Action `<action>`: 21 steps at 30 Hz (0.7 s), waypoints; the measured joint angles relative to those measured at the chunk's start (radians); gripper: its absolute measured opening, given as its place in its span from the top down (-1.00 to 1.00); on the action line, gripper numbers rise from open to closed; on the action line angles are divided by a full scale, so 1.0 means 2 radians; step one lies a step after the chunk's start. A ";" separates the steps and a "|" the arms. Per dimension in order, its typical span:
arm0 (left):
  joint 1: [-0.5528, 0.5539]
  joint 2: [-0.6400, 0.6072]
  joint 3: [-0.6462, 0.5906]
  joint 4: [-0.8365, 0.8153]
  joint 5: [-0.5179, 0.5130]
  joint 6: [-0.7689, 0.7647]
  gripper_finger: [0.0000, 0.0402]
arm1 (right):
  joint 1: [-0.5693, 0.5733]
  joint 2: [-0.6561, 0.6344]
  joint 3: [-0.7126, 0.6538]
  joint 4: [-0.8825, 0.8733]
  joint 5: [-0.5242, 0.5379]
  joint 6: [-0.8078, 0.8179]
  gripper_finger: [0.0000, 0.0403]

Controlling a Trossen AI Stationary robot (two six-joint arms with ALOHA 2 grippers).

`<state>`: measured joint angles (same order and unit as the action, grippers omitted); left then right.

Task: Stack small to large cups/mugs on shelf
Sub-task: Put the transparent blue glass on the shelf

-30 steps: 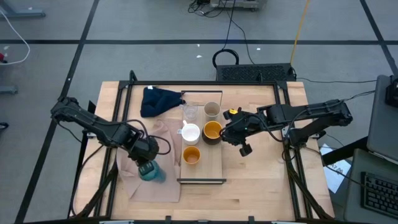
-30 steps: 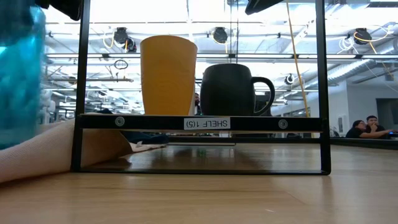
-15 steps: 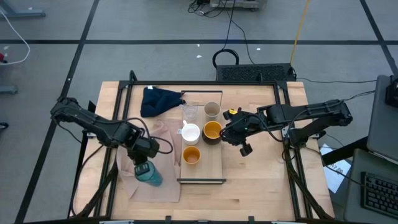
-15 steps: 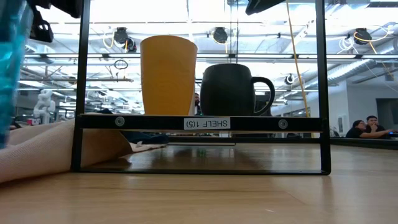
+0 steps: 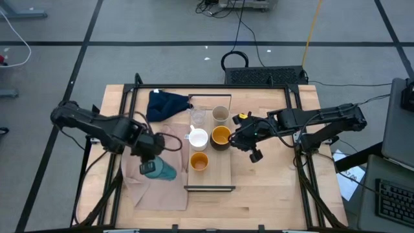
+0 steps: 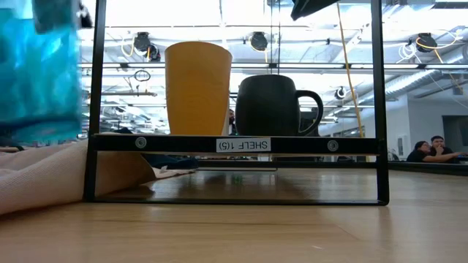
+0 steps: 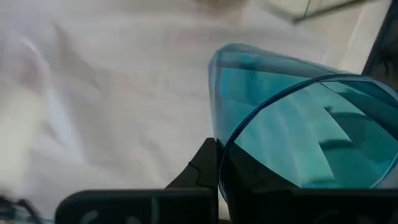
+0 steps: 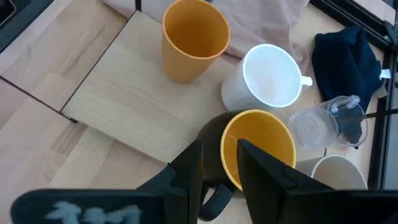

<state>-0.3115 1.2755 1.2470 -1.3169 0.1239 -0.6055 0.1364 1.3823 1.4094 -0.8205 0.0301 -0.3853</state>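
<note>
One cup was off the shelf [image 5: 223, 178]: the teal tumbler [image 5: 160, 170], pinched at its rim by the left gripper [image 5: 150, 166] over the beige cloth [image 5: 155, 191], left of the shelf. The jaws were fully closed, one finger inside the rim and one outside, as the left wrist view showed. In the high view the tumbler looked tipped on its side, and the low view had it clear of the cloth.

Biggest risk from here was probably that thin rim grip. The tumbler could have swung or slipped out on the way across. It could also have knocked the small orange cup [image 5: 198, 161] or the white mug [image 5: 197, 138], which stood close together on the shelf.

The right gripper [image 5: 240, 138] was partly open just above the rim of the orange mug [image 5: 220, 136]. If it moved carelessly, that mug could have bumped the white mug beside it, or the glass [image 5: 198, 118] and beige cup [image 5: 220, 114] behind.

Compared with a second earlier, the left jaws had finished closing, and the tumbler had been lifted and tilted. The right arm hadn't budged.
</note>
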 joint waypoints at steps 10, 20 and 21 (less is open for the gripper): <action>-0.004 0.000 0.160 -0.122 -0.101 0.011 0.98 | -0.007 0.000 0.000 0.016 0.026 0.003 0.54; -0.001 0.000 0.183 -0.124 -0.143 0.058 0.98 | -0.015 0.038 0.000 0.144 0.044 0.025 -0.31; -0.001 0.000 0.183 -0.124 -0.144 0.060 0.98 | -0.018 0.048 0.000 0.151 0.053 0.024 -0.44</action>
<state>-0.3126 1.2755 1.6131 -1.5643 -0.1634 -0.4862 0.1010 1.4792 1.4097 -0.5180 0.1370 -0.3382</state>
